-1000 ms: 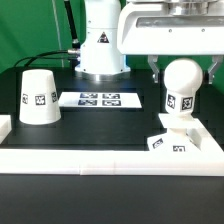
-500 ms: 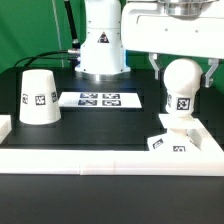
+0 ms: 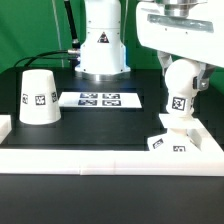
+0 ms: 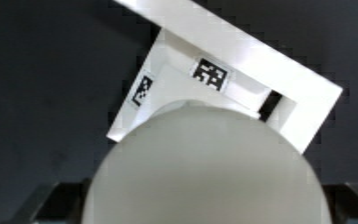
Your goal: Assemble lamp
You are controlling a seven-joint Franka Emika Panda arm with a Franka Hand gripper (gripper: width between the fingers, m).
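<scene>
Exterior view: the bulb [image 3: 181,92] stands upright on the square base [image 3: 166,141], with its long axis vertical. My gripper [image 3: 184,76] hangs straight above the base, one finger down each side of the round head, so the part lies directly below the hand. The pads press the head. The shade [image 3: 38,97] sits well apart from the base, toward the exterior view's left. In the wrist view the head hides where the stem meets the base, and the fingertips are cut off.
</scene>
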